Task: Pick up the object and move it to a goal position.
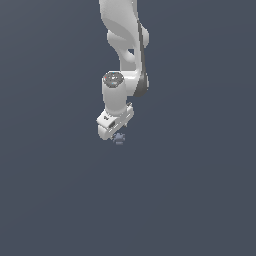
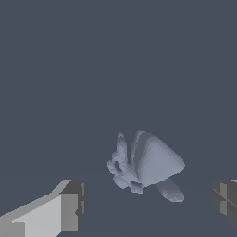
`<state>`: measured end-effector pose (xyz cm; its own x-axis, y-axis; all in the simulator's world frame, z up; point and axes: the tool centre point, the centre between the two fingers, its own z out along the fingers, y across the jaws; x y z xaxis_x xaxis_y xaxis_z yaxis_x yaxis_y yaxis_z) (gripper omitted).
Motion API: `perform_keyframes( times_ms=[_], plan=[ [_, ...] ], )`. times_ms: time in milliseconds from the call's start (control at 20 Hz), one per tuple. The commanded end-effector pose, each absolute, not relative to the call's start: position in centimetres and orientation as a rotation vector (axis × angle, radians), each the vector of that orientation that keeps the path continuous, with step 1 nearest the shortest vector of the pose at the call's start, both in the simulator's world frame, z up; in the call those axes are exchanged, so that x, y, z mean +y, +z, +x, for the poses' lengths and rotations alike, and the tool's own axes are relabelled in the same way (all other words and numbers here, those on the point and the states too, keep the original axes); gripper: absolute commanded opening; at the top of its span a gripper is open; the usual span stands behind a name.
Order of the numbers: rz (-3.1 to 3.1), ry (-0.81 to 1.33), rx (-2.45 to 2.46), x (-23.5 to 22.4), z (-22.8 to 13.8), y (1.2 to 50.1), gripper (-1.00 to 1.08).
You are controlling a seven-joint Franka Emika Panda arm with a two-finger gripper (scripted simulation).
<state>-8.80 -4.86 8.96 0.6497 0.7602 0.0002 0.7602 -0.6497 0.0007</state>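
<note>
Plain dark slate-blue backdrop [image 1: 200, 200] across the whole exterior view, flat and even, slightly lighter toward the upper left. No visible seam between floor and wall, so unclear which is which. Same unbroken slate-blue ground [image 2: 115, 55] in the wrist view. Soft, diffuse light throughout, with no sharp shadows. Smooth, computer-rendered look, free of texture or pattern.

Object [image 2: 148, 166] seen pale blue-grey, lighter on broad faces, darker shading in folds. Gripper [image 2: 146, 208] fingers [image 2: 55, 213] shown white-grey with dark grey tips. Arm [image 1: 122, 60] above object rendered white, dark grey band down one side, grey-green cap on joint. Ground [image 1: 200, 200] around object painted uniform slate blue-grey, unpatterned.
</note>
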Motion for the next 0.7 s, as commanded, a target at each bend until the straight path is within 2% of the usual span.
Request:
perform_keyframes(
  times_ms=[0,600,650],
  plan=[
    [2.853,0.0,1.316,-4.9,-8.9,8.2,1.0],
    [2.851,0.0,1.32,-4.9,-8.9,4.6,1.0],
    [2.851,0.0,1.32,-4.9,-8.9,4.6,-1.0]
  ],
)
